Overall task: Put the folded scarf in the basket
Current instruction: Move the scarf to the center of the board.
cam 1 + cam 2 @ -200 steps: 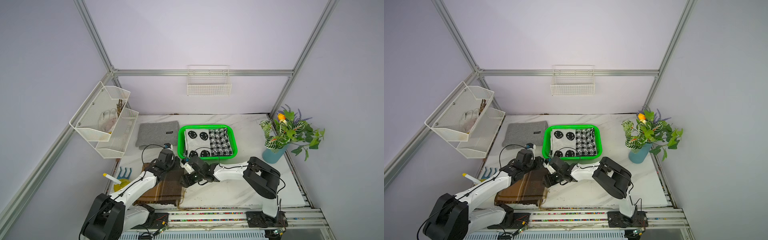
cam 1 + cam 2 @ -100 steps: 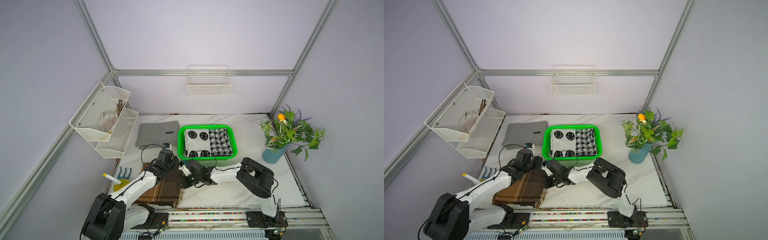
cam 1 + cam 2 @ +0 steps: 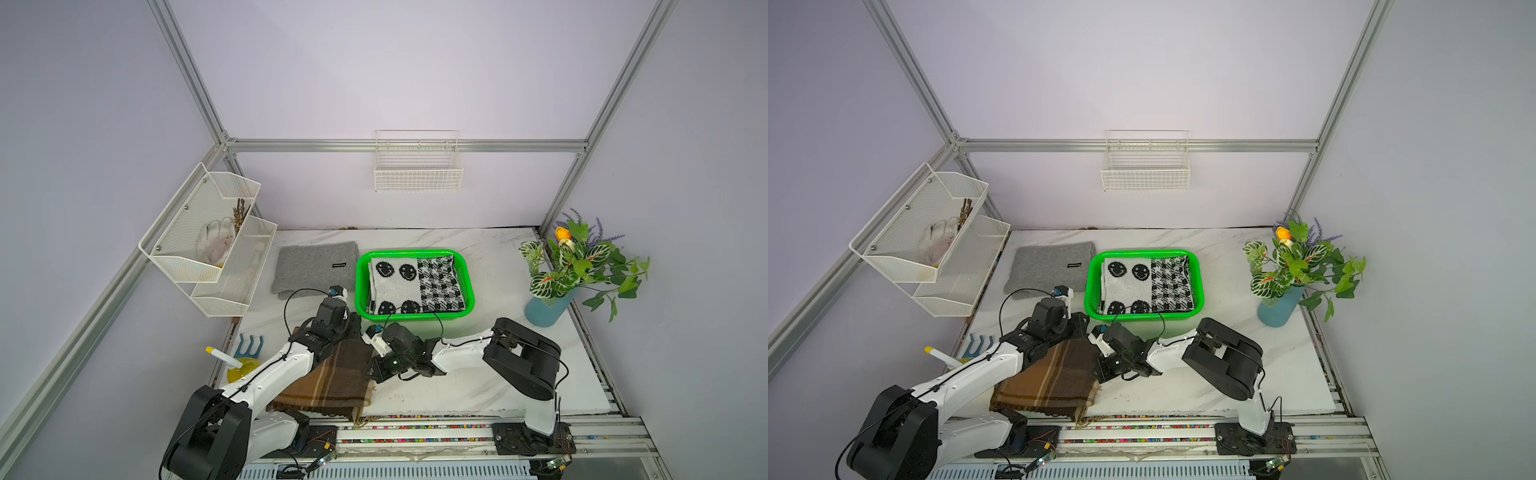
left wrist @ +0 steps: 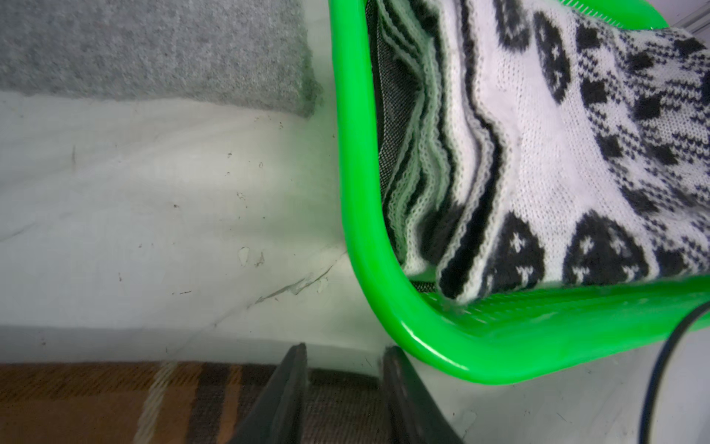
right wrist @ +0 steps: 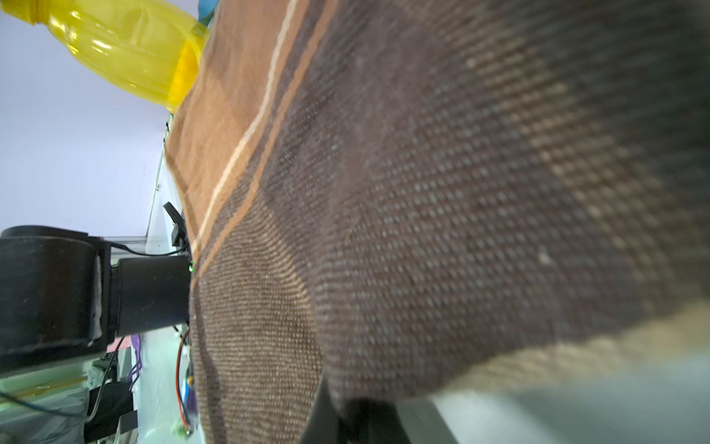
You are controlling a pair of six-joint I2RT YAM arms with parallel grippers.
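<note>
We count 3 scarves, 1 basket (image 3: pixel 360 286) and 2 grippers.

Scarf no. 1, the b/w scarf (image 3: pixel 415 284), lies folded inside the basket. It has smiley faces on one half and checks on the other, and it fills most of the base.

Scarf no. 2, the grey scarf (image 3: pixel 311 268), lies flat on the tabletop (image 3: pixel 498 374) just left of the basket, w/ a thin gap to the rim.

Scarf no. 3, the brown plaid scarf (image 3: pixel 332 378), is outside the basket, in front of its near-left corner. The edge nearest the basket is raised off the tabletop; the rest slopes down away from the basket.

The left gripper (image 4: pixel 344 357) has its jaws part-closed w/ the brown plaid scarf's thick edge between them, close to the basket's near-left corner. The right gripper (image 5: pixel 355 413) is pinched tight on the same scarf's side edge, in front of the basket's near wall, and fabric drapes over its fingers.

Also in view:
- 1 plant vase (image 3: pixel 548 309), right of the basket
- 1 wire wall basket (image 3: pixel 417 174), above and behind it
- 1 two-tier mesh rack (image 3: pixel 208 245), up on the wall to its left
- 1 yellow bottle (image 3: pixel 243 368) and 1 blue hand fork (image 3: pixel 249 345), front-left of the basket, past the brown plaid scarf
</note>
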